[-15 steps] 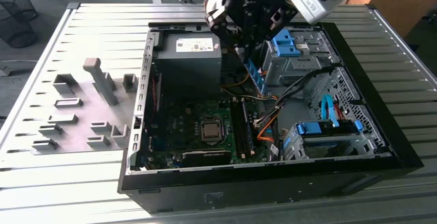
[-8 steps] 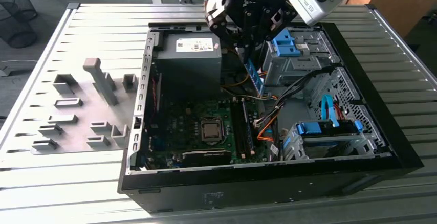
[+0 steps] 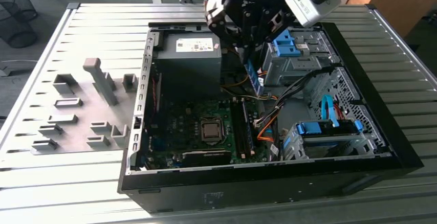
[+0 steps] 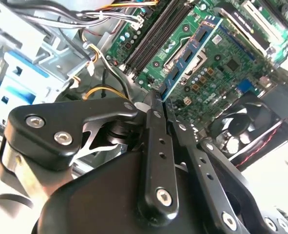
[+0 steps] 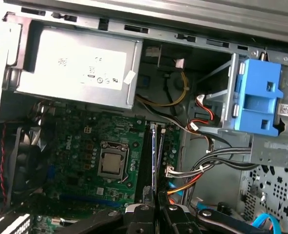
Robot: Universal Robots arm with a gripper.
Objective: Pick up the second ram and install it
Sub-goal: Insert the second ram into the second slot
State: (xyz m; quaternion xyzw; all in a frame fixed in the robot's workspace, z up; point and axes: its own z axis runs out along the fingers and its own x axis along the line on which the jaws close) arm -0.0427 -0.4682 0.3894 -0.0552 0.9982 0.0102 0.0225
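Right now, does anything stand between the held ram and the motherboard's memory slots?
Nothing visible does. The fingers grip the second ram above the memory slots. The orange cables lie beside the slots, on the exterior view's right, not across them.

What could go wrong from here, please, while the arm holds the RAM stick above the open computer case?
1. The thin blue-green RAM stick, clamped at one end by the black gripper, hangs above the black memory slots; a slight misalignment could jam it against a slot edge.
2. The orange and black cable bundle lies close beside the slots and could snag the stick or gripper.
3. Held by one end, the stick might tilt in the grip.
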